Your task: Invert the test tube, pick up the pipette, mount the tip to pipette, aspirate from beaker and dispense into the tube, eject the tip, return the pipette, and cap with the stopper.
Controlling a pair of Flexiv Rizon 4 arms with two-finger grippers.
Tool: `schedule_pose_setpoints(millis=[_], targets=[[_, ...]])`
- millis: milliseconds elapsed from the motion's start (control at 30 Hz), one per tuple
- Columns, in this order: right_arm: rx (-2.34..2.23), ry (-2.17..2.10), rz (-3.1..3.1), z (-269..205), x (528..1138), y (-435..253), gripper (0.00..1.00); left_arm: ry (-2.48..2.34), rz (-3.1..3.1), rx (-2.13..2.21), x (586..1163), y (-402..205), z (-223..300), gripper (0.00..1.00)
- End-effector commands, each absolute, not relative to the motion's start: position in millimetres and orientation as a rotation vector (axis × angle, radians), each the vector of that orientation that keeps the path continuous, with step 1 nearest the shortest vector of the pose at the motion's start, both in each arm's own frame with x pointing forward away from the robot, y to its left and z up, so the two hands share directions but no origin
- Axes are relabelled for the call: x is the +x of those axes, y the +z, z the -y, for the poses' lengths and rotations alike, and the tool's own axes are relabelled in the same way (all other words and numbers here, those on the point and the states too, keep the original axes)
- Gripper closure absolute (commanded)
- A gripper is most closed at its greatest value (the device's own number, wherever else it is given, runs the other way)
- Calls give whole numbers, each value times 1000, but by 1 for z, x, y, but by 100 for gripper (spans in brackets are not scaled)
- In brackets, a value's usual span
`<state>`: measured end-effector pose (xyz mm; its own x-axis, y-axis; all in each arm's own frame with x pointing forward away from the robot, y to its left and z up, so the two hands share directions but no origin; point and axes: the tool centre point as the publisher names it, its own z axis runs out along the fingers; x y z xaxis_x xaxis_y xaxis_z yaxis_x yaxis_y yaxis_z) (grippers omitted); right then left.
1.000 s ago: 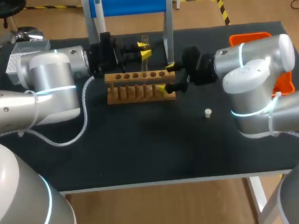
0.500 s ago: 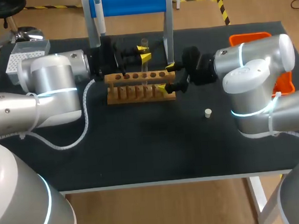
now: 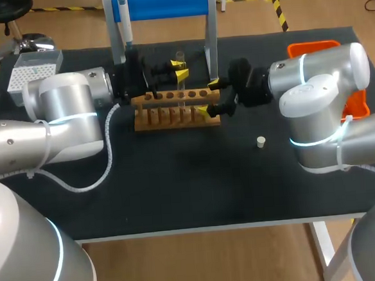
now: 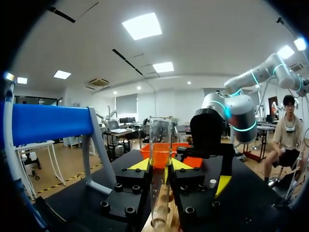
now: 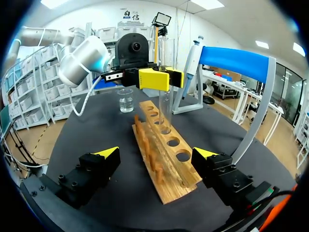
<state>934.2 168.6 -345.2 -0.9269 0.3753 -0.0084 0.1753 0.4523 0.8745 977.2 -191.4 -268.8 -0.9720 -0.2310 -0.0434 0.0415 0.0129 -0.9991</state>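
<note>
Your left jaws pinch the clear glass test tube (image 4: 161, 159) upright, with its lower end at a hole of the wooden tube rack (image 3: 172, 110). Your right jaws stand spread, one on each side of the rack's right end. The small white stopper (image 3: 261, 142) lies on the black counter (image 3: 177, 180), near and right of the rack. The clear beaker (image 5: 125, 100) stands past the rack's left end.

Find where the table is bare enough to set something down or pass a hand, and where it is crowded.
Bare: the front of the table, from the rack to the near edge, with only the stopper right of middle. Crowded: round the rack, where the left gripper holds the tube, the open right gripper straddles its end and the stand close behind.
</note>
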Motion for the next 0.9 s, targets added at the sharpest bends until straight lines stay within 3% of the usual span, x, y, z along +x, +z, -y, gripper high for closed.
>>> schedule_pose_setpoints(millis=[33, 900], targets=[[481, 1470, -2500, -168, 934, -345, 0, -2070, -2075, -208, 976, -272, 192, 100], [481, 1470, -2500, -168, 934, -345, 0, -2071, -2049, -211, 981, -292, 191, 100]])
